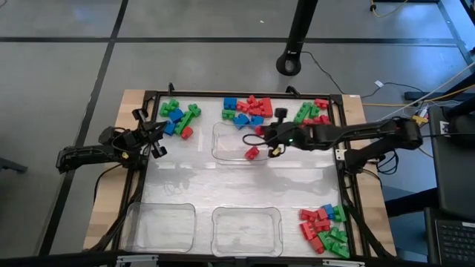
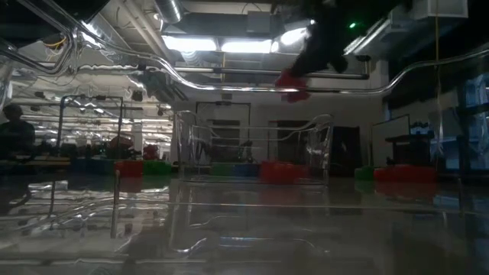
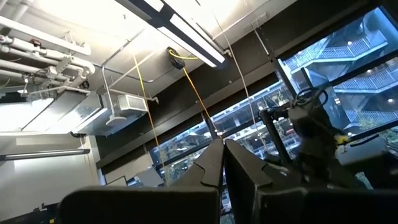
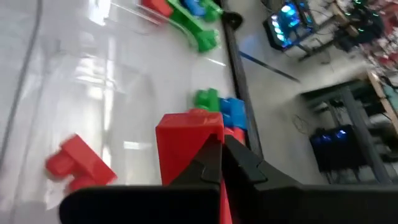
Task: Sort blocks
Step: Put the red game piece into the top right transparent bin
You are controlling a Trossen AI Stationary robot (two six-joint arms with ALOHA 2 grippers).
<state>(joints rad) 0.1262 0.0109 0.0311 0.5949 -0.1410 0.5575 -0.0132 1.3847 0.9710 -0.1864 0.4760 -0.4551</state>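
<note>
A dark arm is reaching in from the top, and its right gripper [image 2: 294,82] is holding a red block [image 2: 291,84] high above the table. Under it a clear tray [image 2: 252,149] is standing on the shiny table [image 2: 244,229]. Red, green and blue blocks [image 2: 279,169] are lying behind it.

The right arm stretches across from the right side toward the middle of the far half of the tabletop, forearm roughly level, its right claw [image 1: 267,146] raised above the surface with its fingers [image 4: 214,163] pinched together. The left arm is folded at the left edge, its left claw [image 1: 157,141] closed and tilted upward, fingertips [image 3: 214,163] pressed together, pointing toward the ceiling.
</note>
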